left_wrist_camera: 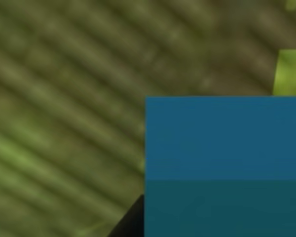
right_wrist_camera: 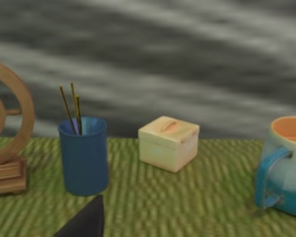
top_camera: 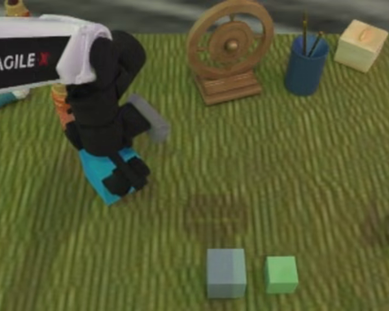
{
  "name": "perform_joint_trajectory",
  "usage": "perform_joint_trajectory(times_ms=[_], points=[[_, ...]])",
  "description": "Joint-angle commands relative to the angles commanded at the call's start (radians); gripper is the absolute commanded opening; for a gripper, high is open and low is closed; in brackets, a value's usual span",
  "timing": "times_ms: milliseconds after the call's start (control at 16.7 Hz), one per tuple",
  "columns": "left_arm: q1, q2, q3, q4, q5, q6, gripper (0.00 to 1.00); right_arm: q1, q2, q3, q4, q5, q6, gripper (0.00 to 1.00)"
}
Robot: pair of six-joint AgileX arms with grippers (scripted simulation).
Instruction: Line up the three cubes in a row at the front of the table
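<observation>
My left gripper (top_camera: 126,176) is at the table's (top_camera: 298,162) left side, shut on the large cyan-blue cube (top_camera: 94,165). The arm hides most of that cube from above. In the left wrist view the cube (left_wrist_camera: 222,163) fills the near corner, with one dark finger (left_wrist_camera: 133,222) against its side. I cannot tell whether the cube rests on the table. The pale grey-blue cube (top_camera: 225,272) and the small light green cube (top_camera: 281,274) sit side by side at the front, a small gap apart. My right gripper (right_wrist_camera: 86,222) is outside the top view and only a dark tip of it shows.
At the back stand a wooden wheel ornament (top_camera: 228,48), a blue pen cup (top_camera: 306,63) and a cream box (top_camera: 361,44). The right wrist view also shows a blue mug (right_wrist_camera: 286,168). An orange object (top_camera: 59,103) is partly hidden behind my left arm.
</observation>
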Motion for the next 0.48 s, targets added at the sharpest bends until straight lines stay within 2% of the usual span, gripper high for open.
perform_joint_trajectory(times_ms=[480], points=[[-0.015, -0.042, 0.010, -0.042, -0.001, 0.015, 0.00, 0.000, 0.000, 0.000, 0.000, 0.000, 0.000, 1.00]])
